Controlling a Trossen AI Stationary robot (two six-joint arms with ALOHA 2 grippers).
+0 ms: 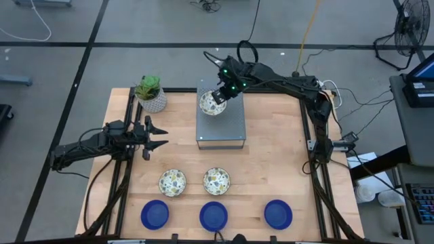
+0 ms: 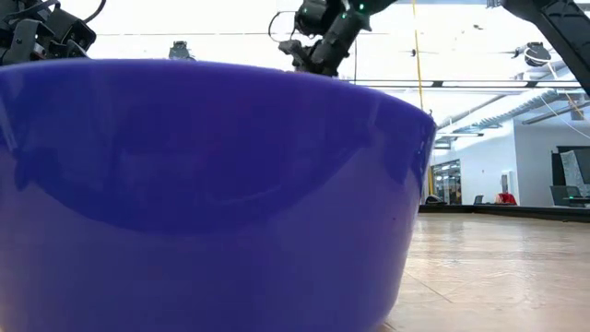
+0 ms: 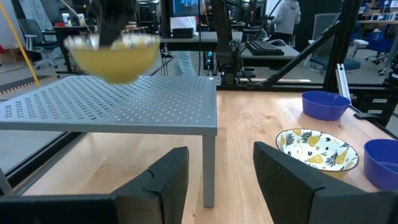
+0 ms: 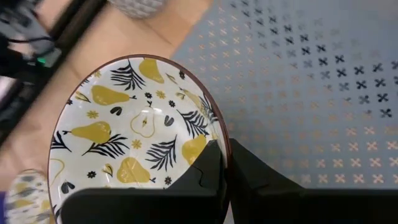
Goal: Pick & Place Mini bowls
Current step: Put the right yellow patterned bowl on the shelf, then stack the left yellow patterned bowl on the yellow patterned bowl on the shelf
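Observation:
My right gripper [image 1: 218, 97] is shut on a cream bowl with a yellow pear pattern [image 1: 212, 103], over the far left part of the grey perforated platform [image 1: 227, 125]. Two more patterned bowls [image 1: 172, 181] [image 1: 216, 180] sit on their bases on the table. Three blue bowls [image 1: 154, 214] [image 1: 213, 215] [image 1: 278, 213] stand in a row near the near edge. My left gripper [image 1: 157, 135] is open and hovers left of the platform, touching nothing. My right gripper [image 4: 225, 155] pinches the patterned bowl's rim [image 4: 225, 138], one finger inside the bowl [image 4: 208, 171] and one outside. The bowl [image 3: 112, 56] sits about level with its mouth up, just above the platform top; whether its base touches, I cannot tell.
A white pot with a green plant [image 1: 150, 95] stands at the table's far left corner, close to the platform. The nearest blue bowl [image 2: 203, 184] fills the low view. The table [image 1: 271, 169] has bare wood right of the platform.

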